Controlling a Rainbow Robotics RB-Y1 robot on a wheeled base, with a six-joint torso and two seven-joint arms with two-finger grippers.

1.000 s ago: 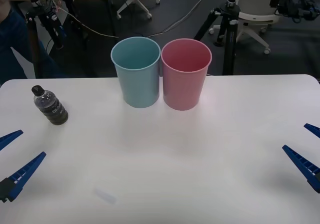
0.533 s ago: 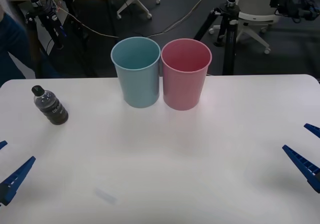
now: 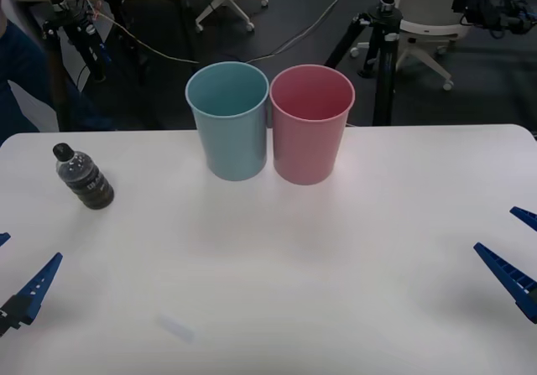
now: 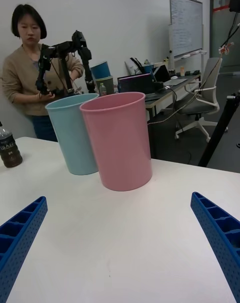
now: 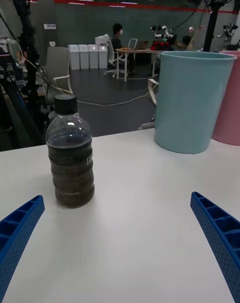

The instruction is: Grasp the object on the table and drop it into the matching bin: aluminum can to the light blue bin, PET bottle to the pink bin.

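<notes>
PET bottle (image 3: pixel 83 177) upright at the table's (image 3: pixel 277 257) left, apparently untouched; left gripper (image 3: pixel 17 270) lower left, fingers apart; right gripper (image 3: pixel 516 253) lower right, spread wide.

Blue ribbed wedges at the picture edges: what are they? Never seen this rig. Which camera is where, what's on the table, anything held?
Those wedges are the fingers of a two-armed wheeled robot. The front view looks down from above the arms: the left gripper sits at the near left corner and the right gripper at the near right, both open and holding nothing. The other two pictures come from cameras on each wrist, looking out between that arm's own fingers. On the white table stand a small bottle with a black cap, upright near the left gripper, and a light blue bin beside a pink bin at the far edge.
</notes>
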